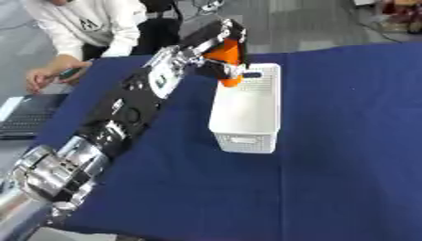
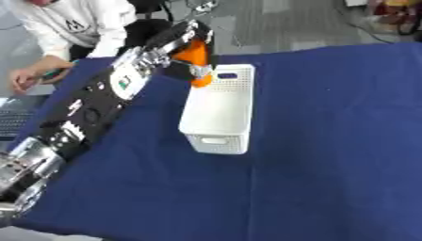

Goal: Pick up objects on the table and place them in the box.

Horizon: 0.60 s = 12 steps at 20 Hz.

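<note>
Reaching in from seven o'clock across the blue desk (image 1: 346, 141), the left hand (image 1: 216, 44) has its fingers curled round an orange object (image 1: 228, 56), holding it over the eleven o'clock corner of the white box (image 1: 247, 110) at the desk's middle.

Black left arm (image 1: 124, 113) (silver joints, white panels), dark fingers (image 1: 216, 70)

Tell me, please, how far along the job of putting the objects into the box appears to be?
Done: nothing shows inside the white box yet. In hand: the left hand is curled round an orange object at the box's far end, not yet released. Left: dropping it in; no other loose objects show on the blue cloth. The right hand is out of view.
</note>
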Each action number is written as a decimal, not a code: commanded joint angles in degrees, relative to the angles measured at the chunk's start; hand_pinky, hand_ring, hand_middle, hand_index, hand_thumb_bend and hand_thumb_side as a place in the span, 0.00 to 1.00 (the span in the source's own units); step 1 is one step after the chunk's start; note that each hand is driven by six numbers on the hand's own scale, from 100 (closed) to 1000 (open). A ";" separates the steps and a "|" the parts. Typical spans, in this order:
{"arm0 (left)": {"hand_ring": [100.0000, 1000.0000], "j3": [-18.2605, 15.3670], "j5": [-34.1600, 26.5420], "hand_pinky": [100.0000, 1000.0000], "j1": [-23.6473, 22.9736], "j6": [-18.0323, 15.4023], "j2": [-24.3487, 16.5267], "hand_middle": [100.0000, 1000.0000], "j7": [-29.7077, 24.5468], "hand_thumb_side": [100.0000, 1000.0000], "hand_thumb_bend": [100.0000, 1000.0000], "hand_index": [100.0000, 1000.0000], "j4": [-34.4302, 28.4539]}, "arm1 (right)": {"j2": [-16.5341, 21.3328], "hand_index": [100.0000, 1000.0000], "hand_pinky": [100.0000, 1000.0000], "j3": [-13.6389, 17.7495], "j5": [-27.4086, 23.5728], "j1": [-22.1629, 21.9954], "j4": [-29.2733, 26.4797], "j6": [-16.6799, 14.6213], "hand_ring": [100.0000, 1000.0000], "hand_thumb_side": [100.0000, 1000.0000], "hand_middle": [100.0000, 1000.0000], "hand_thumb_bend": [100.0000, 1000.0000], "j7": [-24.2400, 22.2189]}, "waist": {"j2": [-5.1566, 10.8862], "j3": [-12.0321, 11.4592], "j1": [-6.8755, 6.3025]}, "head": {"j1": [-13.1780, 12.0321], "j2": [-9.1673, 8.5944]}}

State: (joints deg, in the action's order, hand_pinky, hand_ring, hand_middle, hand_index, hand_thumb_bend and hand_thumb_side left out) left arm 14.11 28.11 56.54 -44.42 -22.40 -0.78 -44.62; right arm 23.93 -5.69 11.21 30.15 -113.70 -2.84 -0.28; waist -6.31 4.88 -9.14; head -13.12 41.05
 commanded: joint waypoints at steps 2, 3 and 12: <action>0.11 -1.28 2.44 0.00 1.59 -0.72 -0.88 0.36 0.99 0.53 0.00 0.35 0.87 | -0.20 0.67 0.39 -0.09 -0.35 1.57 -0.89 -0.29 0.61 0.91 0.63 0.00 -0.23 | 0.49 0.24 0.29 | -0.19 -0.50; 0.24 -1.28 3.99 0.00 1.63 -0.20 -0.99 0.44 0.93 0.55 0.00 0.42 1.11 | -0.24 0.67 0.39 -0.12 -0.38 1.63 -0.89 -0.29 0.61 0.91 0.63 0.00 -0.29 | 0.45 0.29 0.27 | -0.18 -0.49; 1.00 -2.37 18.70 1.00 1.63 3.67 -0.71 1.00 -1.25 1.00 0.12 1.00 2.57 | -0.49 0.67 0.39 -0.18 -0.57 1.97 -0.89 -0.30 0.61 0.92 0.63 0.00 -0.44 | 0.18 0.64 0.21 | 0.25 0.06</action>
State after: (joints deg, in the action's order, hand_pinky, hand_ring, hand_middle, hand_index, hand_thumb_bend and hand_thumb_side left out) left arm 12.70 45.41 56.59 -40.98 -22.25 -2.19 -41.69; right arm 23.11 -6.02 10.87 30.70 -113.70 -3.05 -0.56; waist -6.85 5.53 -9.22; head -13.08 41.07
